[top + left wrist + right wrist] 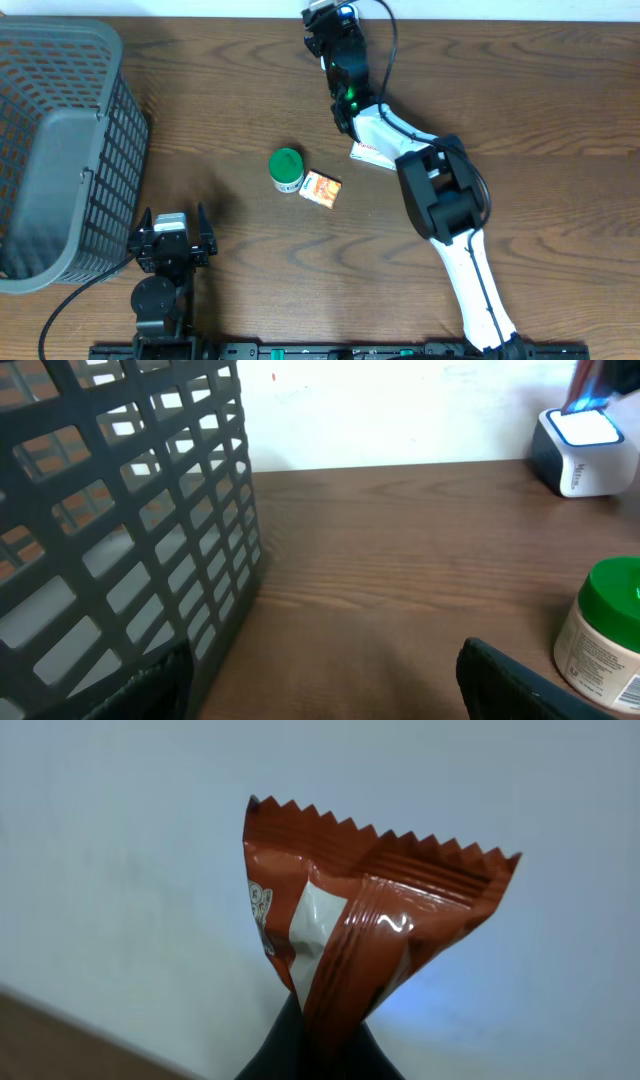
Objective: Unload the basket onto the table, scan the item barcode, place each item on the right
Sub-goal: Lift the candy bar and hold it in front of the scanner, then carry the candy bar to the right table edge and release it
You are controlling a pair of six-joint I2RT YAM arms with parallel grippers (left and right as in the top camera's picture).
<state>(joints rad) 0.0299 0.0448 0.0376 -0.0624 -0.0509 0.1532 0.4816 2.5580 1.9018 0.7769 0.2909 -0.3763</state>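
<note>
The right gripper (pixel 305 1058) pinches a red packet (pixel 350 910), while the left gripper (pixel 173 225) is spread wide at the bench's (pixel 540 120) seven o'clock beside the basket (pixel 60 150), with the jar (pixel 287 168) and box (pixel 321 188) at centre.

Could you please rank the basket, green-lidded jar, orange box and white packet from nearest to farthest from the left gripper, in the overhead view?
1. Basket, right beside the left gripper, on its left.
2. Green-lidded jar, mid-table, ahead and to the right.
3. Orange box, just right of the jar.
4. White packet, farthest, partly under the right arm.
</note>
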